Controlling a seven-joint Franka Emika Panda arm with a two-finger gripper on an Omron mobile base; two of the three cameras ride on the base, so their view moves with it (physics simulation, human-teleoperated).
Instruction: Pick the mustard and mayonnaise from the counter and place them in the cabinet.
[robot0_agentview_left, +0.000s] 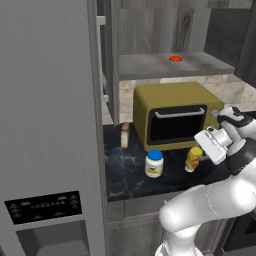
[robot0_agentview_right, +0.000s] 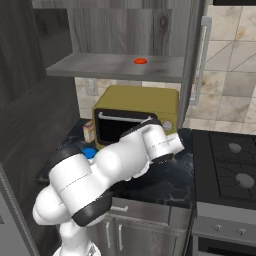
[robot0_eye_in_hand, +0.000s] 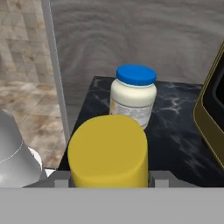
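Mustard (robot0_agentview_left: 193, 158) stood upright on the counter (robot0_agentview_left: 127, 172), lower right of centre in the left base view, just in front of the olive toaster oven (robot0_agentview_left: 172, 114). Gripper (robot0_agentview_left: 204, 150) sat right beside the bottle at its upper part. In the hand view the yellow bottle (robot0_eye_in_hand: 108, 151) filled the lower centre, very close to the camera, with small grey finger parts flanking it at either side of its base. Fingers looked set wide around the bottle; whether they had closed on it, I could not tell.

Mayonnaise (robot0_agentview_left: 154, 163) stood to the left of the mustard, apart from it; in the hand view it lay directly beyond the bottle (robot0_eye_in_hand: 133, 97).

Judgement: the step was grasping the mustard. To do it well, centre the bottle between the fingers, close squarely on its body, then lift straight up before swinging, to spare the jar and oven. Cabinet shelf (robot0_agentview_left: 150, 66) with its red-orange disc (robot0_agentview_left: 175, 58) waited above the oven, upper centre.
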